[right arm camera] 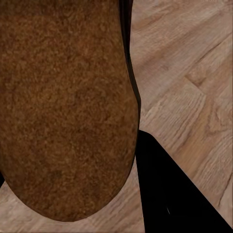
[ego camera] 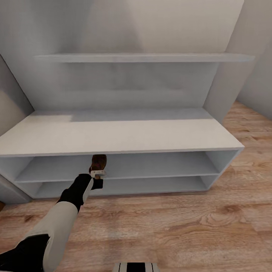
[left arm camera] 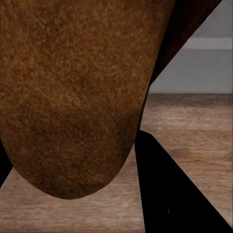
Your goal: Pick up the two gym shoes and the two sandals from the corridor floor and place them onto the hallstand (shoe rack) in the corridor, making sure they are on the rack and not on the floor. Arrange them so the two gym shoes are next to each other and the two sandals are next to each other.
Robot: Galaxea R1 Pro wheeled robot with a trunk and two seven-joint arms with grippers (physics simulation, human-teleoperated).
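One brown sandal point(ego camera: 98, 162) is held by my left gripper point(ego camera: 98, 172), which is shut on it at the open front of the hallstand point(ego camera: 113, 133), level with its upper shelf point(ego camera: 124, 172). In the left wrist view this sandal's point(left arm camera: 73, 92) brown sole sits close against the camera, beside a dark finger point(left arm camera: 165, 194). A second brown sandal point(right arm camera: 63, 107) is clamped in my right gripper point(right arm camera: 82, 194), hanging over the corridor floor point(right arm camera: 184, 82). The gym shoes are out of view.
The hallstand's broad grey top and both shelf levels are bare. A thin grey wall shelf point(ego camera: 143, 57) runs above it. Grey walls close in at left and right. Wood plank floor point(ego camera: 181, 223) lies in front, with my base point(ego camera: 134, 267) at the near edge.
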